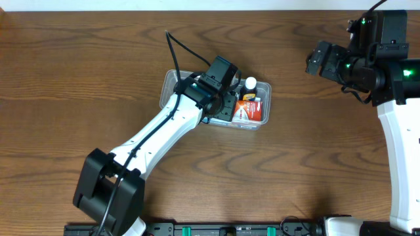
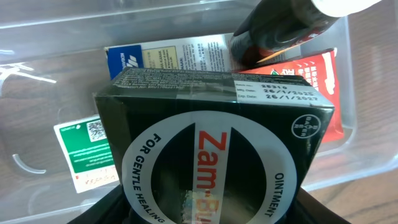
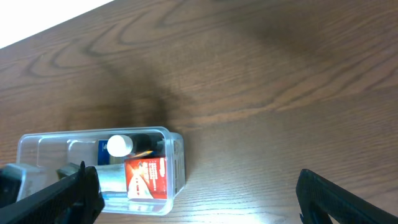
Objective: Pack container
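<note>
The clear plastic container [image 1: 172, 84] sits mid-table. Inside lie a red box [image 1: 249, 112], a dark bottle with a white cap [image 1: 251, 83] and a blue-and-white box [image 2: 168, 57]. My left gripper [image 1: 222, 108] is over the container, shut on a black ointment box [image 2: 217, 143], which it holds well above the container's floor. My right gripper [image 1: 315, 60] is open and empty, high at the far right, well away from the container. The right wrist view shows the container [image 3: 177, 163], the red box [image 3: 147, 177] and the bottle cap [image 3: 119, 145].
The brown wooden table [image 1: 79, 72] spreads around the container. A green-and-white label [image 2: 84, 149] shows on the container's floor. The left arm's base [image 1: 108, 190] stands at the front left, the right arm's white link [image 1: 400, 151] along the right edge.
</note>
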Available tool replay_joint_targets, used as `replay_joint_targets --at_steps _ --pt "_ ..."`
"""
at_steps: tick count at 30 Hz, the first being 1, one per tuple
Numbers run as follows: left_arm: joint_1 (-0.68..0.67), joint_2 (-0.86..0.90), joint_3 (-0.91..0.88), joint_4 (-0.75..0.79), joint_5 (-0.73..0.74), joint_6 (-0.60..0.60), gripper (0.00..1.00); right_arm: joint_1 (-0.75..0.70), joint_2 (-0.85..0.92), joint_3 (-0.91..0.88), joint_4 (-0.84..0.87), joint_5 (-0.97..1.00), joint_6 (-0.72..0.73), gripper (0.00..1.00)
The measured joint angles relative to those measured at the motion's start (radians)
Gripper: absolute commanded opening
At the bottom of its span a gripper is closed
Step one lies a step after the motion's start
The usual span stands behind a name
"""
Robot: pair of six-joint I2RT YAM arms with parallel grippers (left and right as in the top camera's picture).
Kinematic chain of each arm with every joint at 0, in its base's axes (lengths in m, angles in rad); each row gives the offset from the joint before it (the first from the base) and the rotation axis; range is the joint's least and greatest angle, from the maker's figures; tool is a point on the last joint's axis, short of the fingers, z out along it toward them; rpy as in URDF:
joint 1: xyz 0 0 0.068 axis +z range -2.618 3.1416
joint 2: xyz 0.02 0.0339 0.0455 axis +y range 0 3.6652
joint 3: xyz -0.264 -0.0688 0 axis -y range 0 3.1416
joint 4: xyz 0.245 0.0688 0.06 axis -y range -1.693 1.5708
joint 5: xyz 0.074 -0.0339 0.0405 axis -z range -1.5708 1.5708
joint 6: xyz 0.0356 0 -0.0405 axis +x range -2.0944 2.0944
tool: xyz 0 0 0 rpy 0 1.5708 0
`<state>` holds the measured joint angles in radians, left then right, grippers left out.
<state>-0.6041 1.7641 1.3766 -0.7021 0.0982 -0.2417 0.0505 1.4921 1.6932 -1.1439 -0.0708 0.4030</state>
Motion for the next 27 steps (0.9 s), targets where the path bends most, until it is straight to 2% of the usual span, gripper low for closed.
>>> replay_joint_targets --at_steps 3,4,13,20,24,27 --pt "0.000 0.013 0.000 0.000 0.006 -0.009 0.78 0.000 0.000 0.000 0.000 0.000 0.000 0.99" --pt "0.000 0.014 0.000 0.000 0.008 -0.011 0.80 0.000 0.000 0.000 0.000 0.000 0.000 0.99" --pt "0.019 0.012 0.001 -0.036 0.016 -0.021 0.83 0.000 0.000 0.000 0.000 0.000 0.000 0.99" --pt "0.069 -0.026 0.099 -0.231 0.019 -0.021 0.82 0.000 0.000 0.000 0.000 0.000 0.000 0.99" --pt "0.137 -0.109 0.182 -0.336 -0.001 -0.020 0.91 0.000 0.000 0.000 0.000 0.000 0.000 0.99" --pt "0.200 -0.214 0.213 -0.355 -0.026 -0.004 0.98 0.000 0.000 0.000 0.000 0.000 0.000 0.99"
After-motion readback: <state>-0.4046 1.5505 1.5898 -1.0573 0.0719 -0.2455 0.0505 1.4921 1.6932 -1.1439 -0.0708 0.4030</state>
